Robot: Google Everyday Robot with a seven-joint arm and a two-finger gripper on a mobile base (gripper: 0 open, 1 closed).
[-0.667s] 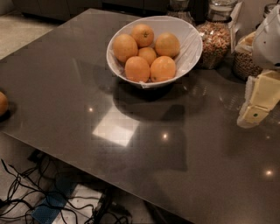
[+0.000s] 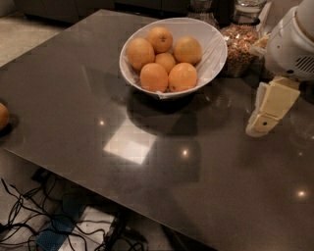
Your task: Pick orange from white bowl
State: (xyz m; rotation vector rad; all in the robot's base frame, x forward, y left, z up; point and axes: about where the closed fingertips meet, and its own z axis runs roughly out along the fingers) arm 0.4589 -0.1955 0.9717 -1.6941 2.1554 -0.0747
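The white bowl (image 2: 212, 56) stands at the far middle of the dark table (image 2: 98, 98) and holds several oranges. A large plain orange (image 2: 154, 77) lies at the bowl's front, with another (image 2: 183, 77) next to it. A smaller one (image 2: 166, 62) sits in the middle, and one with a dark stem dimple (image 2: 160, 39) lies at the back. My gripper (image 2: 258, 127), cream-coloured under the white arm (image 2: 294, 44), hangs over the table to the right of the bowl, apart from it and holding nothing.
A glass jar of grains (image 2: 239, 46) stands right behind the bowl, close to my arm, with another jar (image 2: 250, 7) farther back. A lone orange (image 2: 2, 116) lies at the table's left edge. Cables (image 2: 29, 215) lie on the floor below the front edge.
My gripper has moved a little to the left, toward the bowl. The bowl and oranges have not moved.
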